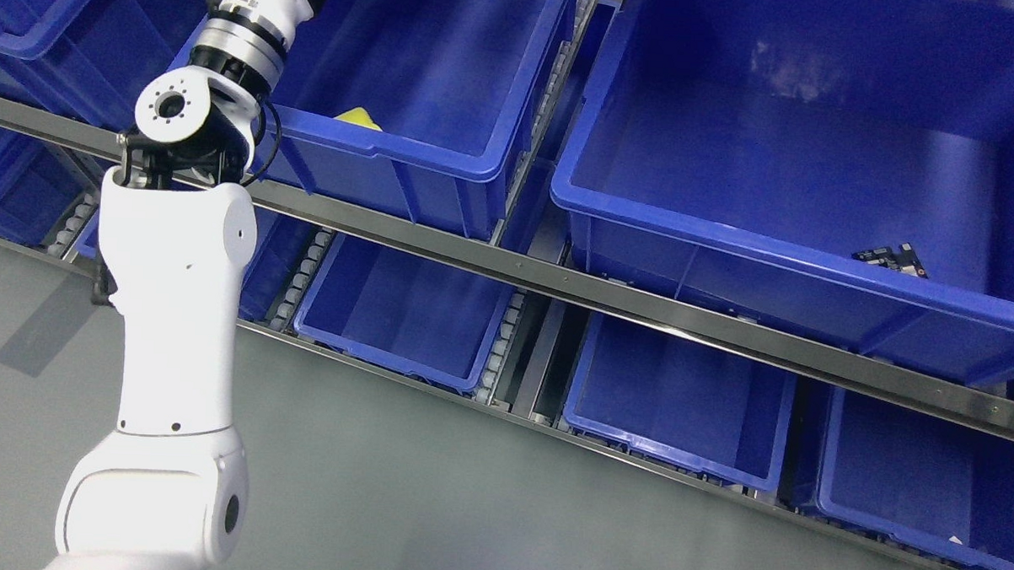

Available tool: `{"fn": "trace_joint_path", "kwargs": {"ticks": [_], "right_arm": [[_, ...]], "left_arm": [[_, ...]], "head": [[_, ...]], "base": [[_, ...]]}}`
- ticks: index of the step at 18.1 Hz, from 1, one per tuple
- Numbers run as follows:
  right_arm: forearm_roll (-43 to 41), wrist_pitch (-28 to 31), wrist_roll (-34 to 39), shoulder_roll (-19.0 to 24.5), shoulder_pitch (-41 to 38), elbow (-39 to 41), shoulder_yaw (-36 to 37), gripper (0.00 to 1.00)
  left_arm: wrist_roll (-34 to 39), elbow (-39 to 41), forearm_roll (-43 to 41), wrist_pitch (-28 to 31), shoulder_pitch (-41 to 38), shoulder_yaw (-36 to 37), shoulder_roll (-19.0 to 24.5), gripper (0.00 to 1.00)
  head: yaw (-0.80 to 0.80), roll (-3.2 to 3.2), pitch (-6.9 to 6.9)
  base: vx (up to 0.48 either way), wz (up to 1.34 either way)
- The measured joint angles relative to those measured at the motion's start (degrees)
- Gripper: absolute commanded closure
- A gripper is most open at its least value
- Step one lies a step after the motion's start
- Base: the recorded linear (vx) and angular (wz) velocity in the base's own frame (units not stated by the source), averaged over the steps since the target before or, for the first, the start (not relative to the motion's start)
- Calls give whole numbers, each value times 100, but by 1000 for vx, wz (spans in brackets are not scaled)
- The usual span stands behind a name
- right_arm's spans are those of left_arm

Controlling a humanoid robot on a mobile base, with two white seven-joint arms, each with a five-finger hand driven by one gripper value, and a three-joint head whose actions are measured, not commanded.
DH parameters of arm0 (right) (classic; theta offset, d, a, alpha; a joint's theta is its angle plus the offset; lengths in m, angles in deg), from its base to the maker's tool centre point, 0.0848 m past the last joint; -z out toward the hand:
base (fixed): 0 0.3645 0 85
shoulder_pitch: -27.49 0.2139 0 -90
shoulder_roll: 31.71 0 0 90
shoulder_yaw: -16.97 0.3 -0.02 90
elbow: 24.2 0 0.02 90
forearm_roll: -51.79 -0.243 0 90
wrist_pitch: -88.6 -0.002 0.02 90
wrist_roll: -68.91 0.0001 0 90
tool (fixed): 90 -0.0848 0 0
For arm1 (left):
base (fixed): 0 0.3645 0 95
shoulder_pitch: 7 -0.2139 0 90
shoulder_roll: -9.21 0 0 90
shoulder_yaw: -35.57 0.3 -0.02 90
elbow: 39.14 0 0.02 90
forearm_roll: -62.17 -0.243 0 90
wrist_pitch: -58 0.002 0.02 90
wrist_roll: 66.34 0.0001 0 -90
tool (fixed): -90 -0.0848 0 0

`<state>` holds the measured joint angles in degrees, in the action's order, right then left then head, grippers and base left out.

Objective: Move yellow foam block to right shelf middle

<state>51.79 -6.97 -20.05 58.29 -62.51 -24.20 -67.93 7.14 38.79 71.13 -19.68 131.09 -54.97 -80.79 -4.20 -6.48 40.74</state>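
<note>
The yellow foam block (358,118) shows only as a small yellow corner above the near wall of the left blue bin (410,159) on the middle shelf level, so it lies low against that front wall, most of it hidden by the rim. That spot probably explains the arm's pose: the left arm (177,307) rises from the lower left, bends at its silver wrist joint (237,43) and reaches up over the bin's left edge, a path that would let a hand come down into the bin from above rather than through its wall. The left hand itself is cut off by the top of the frame, so it cannot be told whether it is released, clenched or grasping anything; the block sits apart from any visible part of the arm. To the right, across a roller divider, stands the large right bin (778,261), on the same level, which seems to be the goal; a small dark circuit-board part (892,260) lies near its front wall. A metal shelf rail (558,278) runs under both bins, with more blue bins (405,315) below. No right arm shows.
</note>
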Motion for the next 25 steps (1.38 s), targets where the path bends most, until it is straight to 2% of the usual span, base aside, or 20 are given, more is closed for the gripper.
{"fn": "trace_joint_path", "kwargs": {"ticks": [4,10,22,23,25], "right_arm": [[0,0,0,0,0,0,0,0],[0,0,0,0,0,0,0,0],[5,0,0,0,0,0,0,0],[300,0,0,0,0,0,0,0],[294,0,0,0,0,0,0,0]], "left_arm": [[-40,669,211,-65,-659,14,0,0],[-49,1347,328,-98,-1175,-143,0,0],[-61,1819,366,-162,-1455,-460,0,0],[-61,1841,367,-165,-1464,-474,0,0],[-61,1879,368,-174,-1482,-499,0,0]], "head": [[0,0,0],[0,0,0],[0,0,0],[0,0,0],[0,0,0]], "base": [[0,0],[0,0],[0,0],[0,0],[0,0]]}}
